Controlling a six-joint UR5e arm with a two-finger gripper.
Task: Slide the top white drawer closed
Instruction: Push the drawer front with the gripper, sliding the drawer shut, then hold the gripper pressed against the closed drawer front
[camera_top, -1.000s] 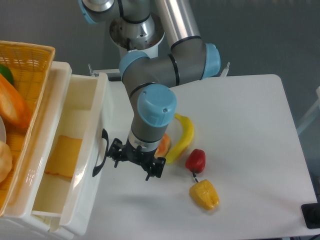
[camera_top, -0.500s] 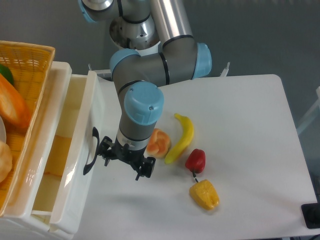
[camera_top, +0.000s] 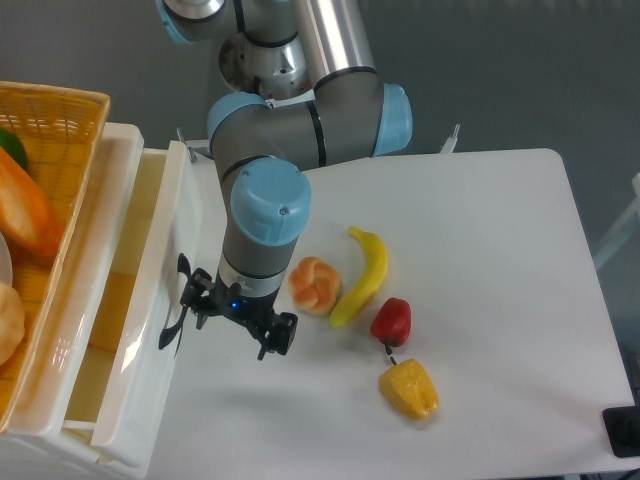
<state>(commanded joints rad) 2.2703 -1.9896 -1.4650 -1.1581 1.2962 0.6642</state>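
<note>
Glossy top white drawer (camera_top: 140, 330) partly open, black handle (camera_top: 178, 315), gripper (camera_top: 237, 322) beside it, jaw state unclear

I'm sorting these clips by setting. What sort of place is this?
Probably a robotics lab test bench: an industrial arm with its gripper works over a plain white table holding toy-like fruit, such as a banana, beside a white drawer unit.

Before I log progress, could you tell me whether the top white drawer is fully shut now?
No, the top white drawer is partly open, with a strip of its inside showing behind the front panel the gripper meets.
</note>
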